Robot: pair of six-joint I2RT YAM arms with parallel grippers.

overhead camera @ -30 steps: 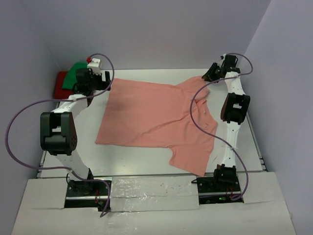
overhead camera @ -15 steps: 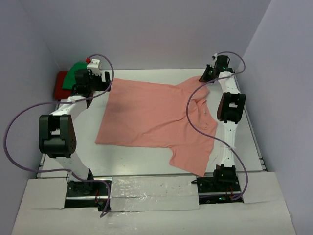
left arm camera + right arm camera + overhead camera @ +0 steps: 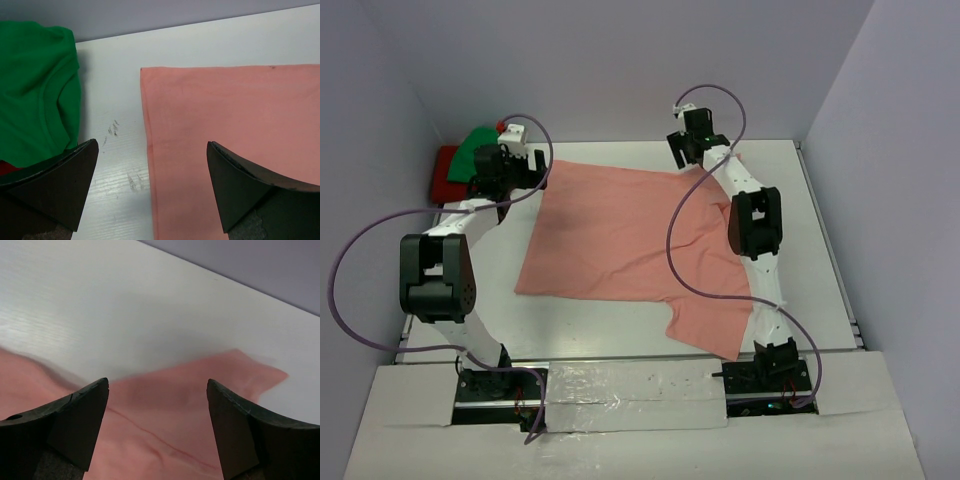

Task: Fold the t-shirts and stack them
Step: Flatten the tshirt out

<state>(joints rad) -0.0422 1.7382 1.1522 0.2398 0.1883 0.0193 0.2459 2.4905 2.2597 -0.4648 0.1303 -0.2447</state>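
A salmon-pink t-shirt (image 3: 620, 240) lies spread flat in the middle of the white table (image 3: 820, 230). My left gripper (image 3: 538, 180) hovers open over the shirt's far left edge, one finger on each side of the hem (image 3: 146, 125). My right gripper (image 3: 692, 160) is open at the shirt's far right corner, above a pointed flap of salmon cloth (image 3: 200, 385), with nothing between its fingers (image 3: 80, 415). A green t-shirt (image 3: 475, 148) lies bunched on a red t-shirt (image 3: 444, 170) at the far left corner; the green t-shirt (image 3: 35, 90) fills the left of the left wrist view.
Purple walls close the table in at the back and on both sides. The right arm (image 3: 752, 225) stretches over the shirt's right part, with its cable (image 3: 672, 250) looping above the cloth. A sleeve (image 3: 710, 325) reaches toward the near edge.
My right gripper swung left along the far edge, and its jaws have opened and let the cloth go. The left arm has barely moved.
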